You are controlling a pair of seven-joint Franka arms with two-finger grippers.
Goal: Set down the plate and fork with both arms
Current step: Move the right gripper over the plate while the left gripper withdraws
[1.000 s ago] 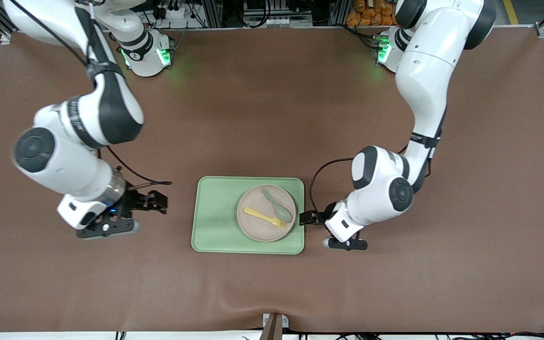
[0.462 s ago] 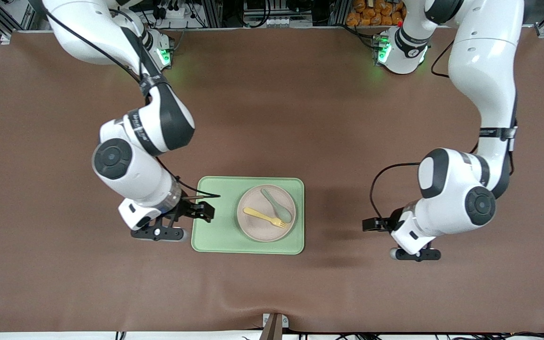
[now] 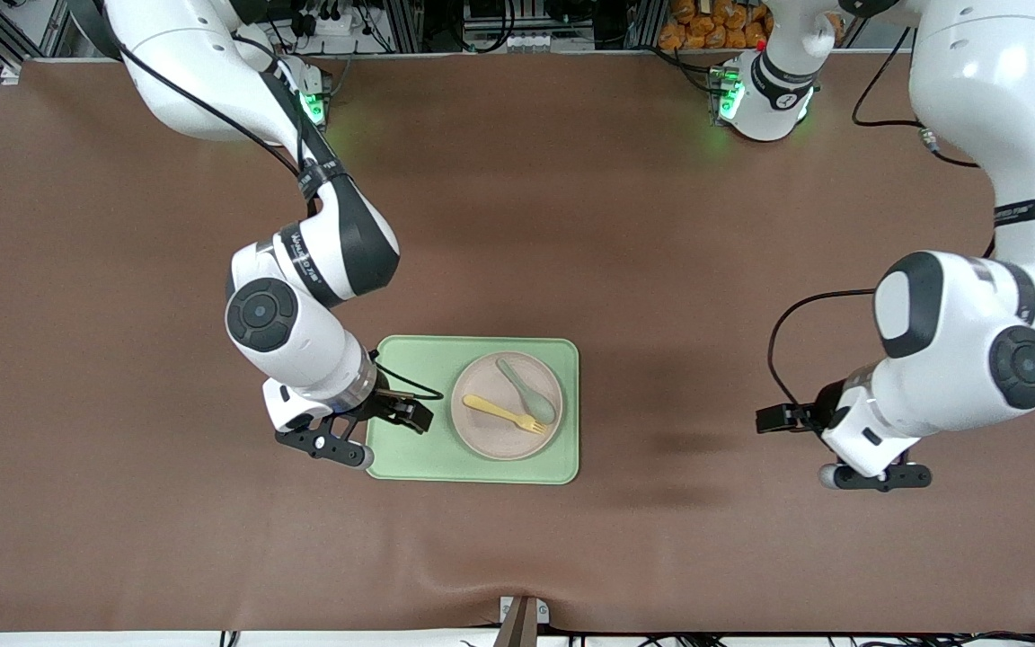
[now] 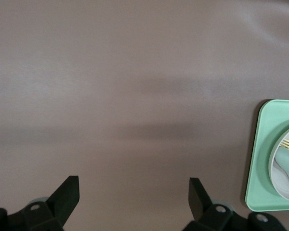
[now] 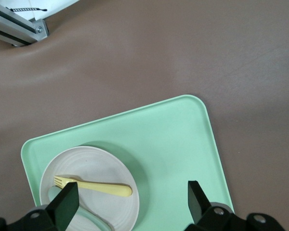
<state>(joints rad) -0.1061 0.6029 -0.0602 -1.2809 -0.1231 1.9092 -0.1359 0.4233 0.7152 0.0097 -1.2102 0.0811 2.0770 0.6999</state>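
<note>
The pale plate [image 3: 507, 431] lies in the green tray [image 3: 419, 368]. The yellow fork [image 3: 504, 413] lies on the plate beside a grey-green spoon [image 3: 526, 391]. My right gripper [image 3: 411, 416] is open and empty over the tray's bare part, beside the plate at the right arm's end. In the right wrist view the plate [image 5: 86, 166] and fork [image 5: 94, 185] lie just ahead of that gripper [image 5: 132, 202]. My left gripper [image 3: 774, 419] is open and empty over bare table, well away from the tray toward the left arm's end. Its wrist view [image 4: 133, 197] shows the tray [image 4: 260, 159] off to one side.
The tray sits on a brown table mat [image 3: 517, 225]. The spoon [image 5: 91, 219] lies on the plate under the fork's side. A metal frame piece [image 5: 19, 29] shows at the table's front edge in the right wrist view.
My right gripper has moved in from its end of the table to over the tray. My left gripper has drawn away from the tray toward its own end. Plate, fork and spoon have not moved.
</note>
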